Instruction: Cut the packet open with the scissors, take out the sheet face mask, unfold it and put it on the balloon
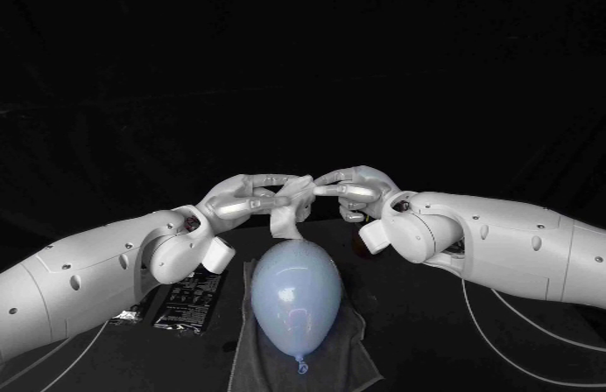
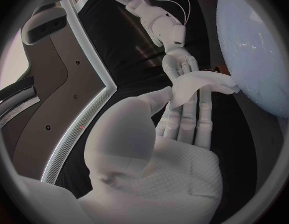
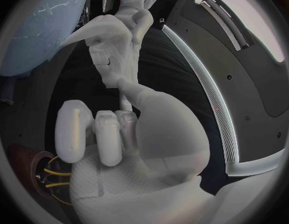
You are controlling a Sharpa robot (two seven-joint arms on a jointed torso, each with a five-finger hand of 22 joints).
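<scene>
Both hands meet above the pale blue balloon (image 1: 297,291), which lies on a grey cloth (image 1: 331,357). The white sheet mask (image 1: 289,210), still folded, hangs between them just over the balloon's far end. My left hand (image 1: 246,196) pinches its top edge from the left, and my right hand (image 1: 354,188) pinches it from the right. In the left wrist view the mask (image 2: 201,84) lies across my left hand's fingers (image 2: 189,122) under the thumb, with the right hand (image 2: 179,64) behind it and the balloon (image 2: 256,50) beside it. In the right wrist view the mask (image 3: 112,42) hangs next to the balloon (image 3: 39,30).
The black packet (image 1: 189,299) lies flat on the table left of the balloon, under my left forearm, with a small dark scrap (image 1: 125,317) beside it. A reddish-brown object (image 1: 370,240) sits under my right wrist; it also appears in the right wrist view (image 3: 32,170).
</scene>
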